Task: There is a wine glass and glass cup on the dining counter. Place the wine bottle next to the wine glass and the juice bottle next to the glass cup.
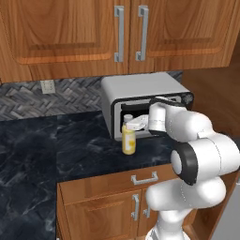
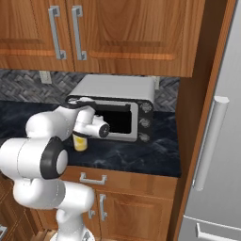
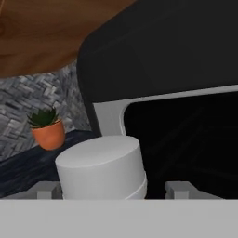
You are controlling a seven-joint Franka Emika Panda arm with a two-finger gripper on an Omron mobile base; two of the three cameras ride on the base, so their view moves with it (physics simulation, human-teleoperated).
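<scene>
The juice bottle (image 1: 129, 140), yellow with a white cap, stands on the black marbled counter (image 1: 47, 145) just in front of a silver toaster oven (image 1: 140, 89). My gripper (image 1: 129, 123) reaches in from the right at the bottle's top. In the hand view the white cap (image 3: 100, 165) sits between the two fingertips (image 3: 46, 189), which stand apart, so the gripper (image 3: 114, 189) is open and not holding the bottle. From the right base view the juice bottle (image 2: 81, 143) shows below the hand (image 2: 89, 124). The wine bottle, wine glass, glass cup and dining counter are out of view.
The toaster oven (image 2: 117, 89) has a dark open front right behind the bottle. Wooden wall cabinets (image 1: 122, 33) hang overhead. A small potted plant (image 3: 46, 130) stands by the tiled backsplash. A tall steel fridge (image 2: 216, 141) closes off the right side.
</scene>
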